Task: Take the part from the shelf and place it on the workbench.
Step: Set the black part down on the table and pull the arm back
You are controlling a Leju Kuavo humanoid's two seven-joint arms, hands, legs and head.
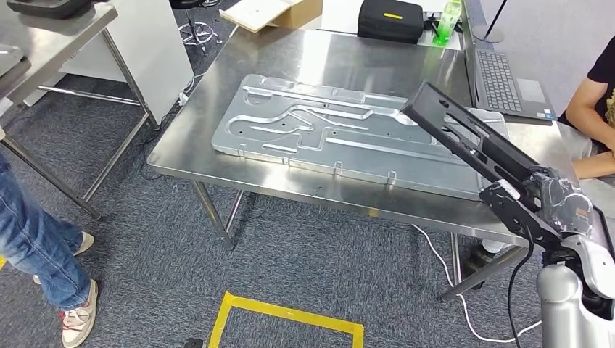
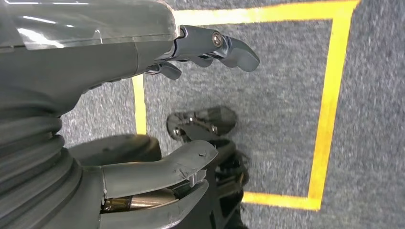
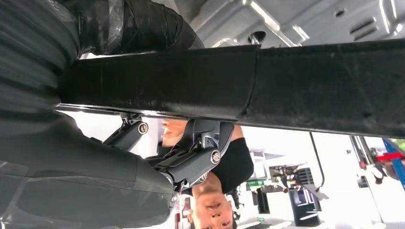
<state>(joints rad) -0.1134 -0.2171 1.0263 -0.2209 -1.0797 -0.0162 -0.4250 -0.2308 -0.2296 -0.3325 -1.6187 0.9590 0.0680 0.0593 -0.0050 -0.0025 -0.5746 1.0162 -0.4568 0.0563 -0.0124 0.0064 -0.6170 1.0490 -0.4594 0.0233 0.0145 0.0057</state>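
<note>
At your four o'clock in the head view, the right hand point(image 1: 540, 206) grips the near end of the part point(image 1: 464, 141) — a long black bar with slots along it, held tilted so its far end rises over the workbench point(image 1: 304, 51). In the right wrist view the fingers point(image 3: 200, 152) curl around the part's underside and it lies tight against the hand. The left hand point(image 2: 143, 109) hangs over grey carpet in its own wrist view, fingers and thumb apart with nothing between them. At your six o'clock, yellow floor tape point(image 1: 286, 312) outlines a square on the carpet. At eight o'clock stands a person's leg in jeans point(image 1: 36, 246). Farther out, at twelve, the workbench carries a large stamped metal panel point(image 1: 348, 134) — the part's far end hovers above its right portion. At two o'clock a laptop point(image 1: 504, 80) sits on the bench beside a seated person's arm point(image 1: 591, 119). Beyond, at one o'clock, lie a black case point(image 1: 390, 20) and a green bottle point(image 1: 448, 22).
</note>
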